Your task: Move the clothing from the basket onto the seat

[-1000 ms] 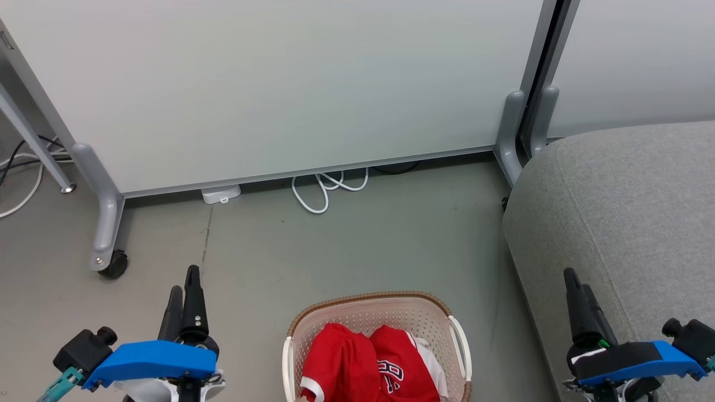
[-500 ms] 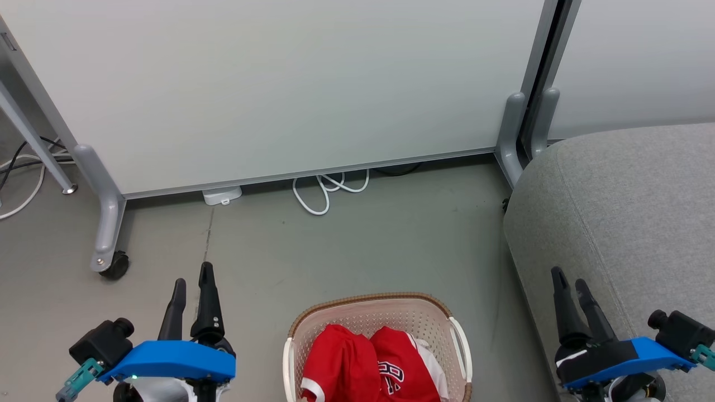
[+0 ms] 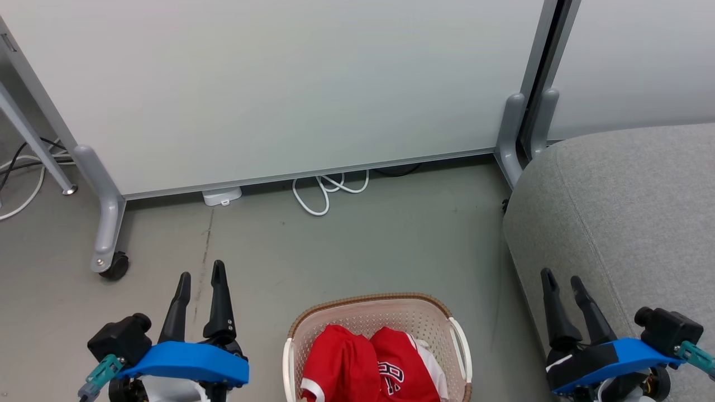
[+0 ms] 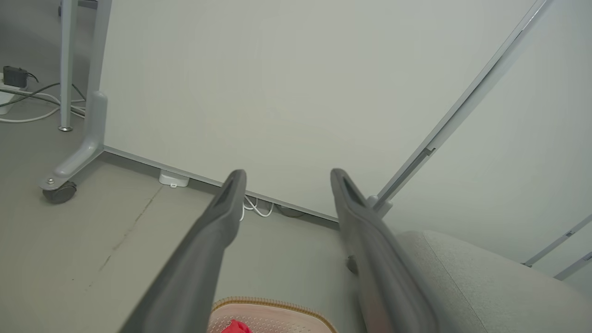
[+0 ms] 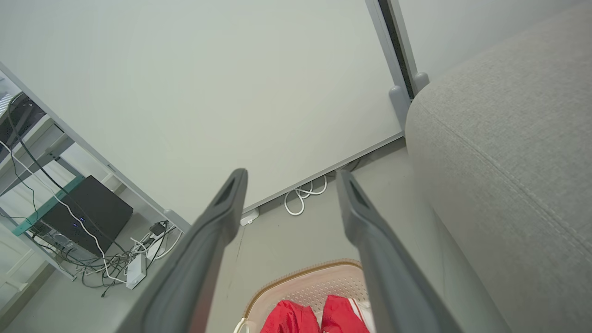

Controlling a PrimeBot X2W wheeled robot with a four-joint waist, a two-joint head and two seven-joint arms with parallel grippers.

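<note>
My left gripper [image 3: 201, 269] and right gripper [image 3: 561, 276] are spread, empty. The clothing [image 3: 357, 365] lies bunched in the basket [image 3: 368, 297], off its far rim. It's soft, light, probably slick, so I'd pinch a raised fold.

Left gripper [image 3: 201, 272] and right gripper [image 3: 561, 276] hover low on either side, jaws parted, pointing forward.

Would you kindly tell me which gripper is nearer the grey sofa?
Right. The right gripper sits at the edge of the grey sofa; the left gripper is over the floor, beyond the laundry basket from it.
</note>
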